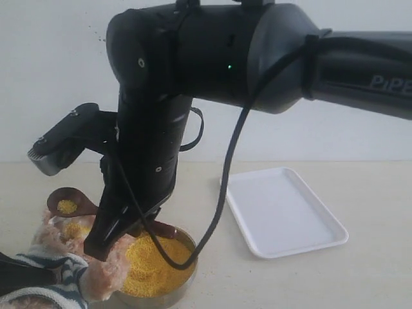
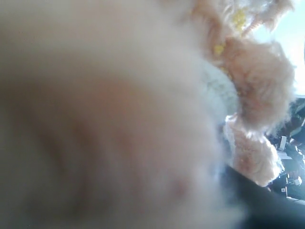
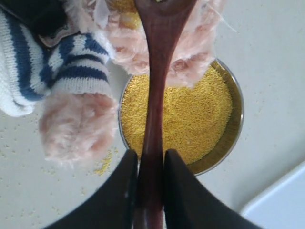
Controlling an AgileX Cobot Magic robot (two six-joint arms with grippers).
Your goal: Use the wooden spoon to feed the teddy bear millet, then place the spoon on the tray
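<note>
The teddy bear [image 1: 58, 273] lies at seven o'clock on the surface, with the tray [image 1: 283, 212] at three o'clock of the millet [image 1: 154, 261]. My right pincer [image 3: 150, 157] is narrowed tight on the wooden spoon [image 1: 67, 205], whose grain-laden bowl sits by the bear's fur. I cannot tell how far my left pincer [image 1: 19, 273] is open.

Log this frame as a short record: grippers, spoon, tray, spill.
right gripper: shut on wooden spoon handle
spoon load: millet, raised at teddy bear head
left gripper: state unclear; its view shows only blurred fur
tray: spoon not yet on it, apart from metal bowl
spill: few grains on table by bowl
</note>
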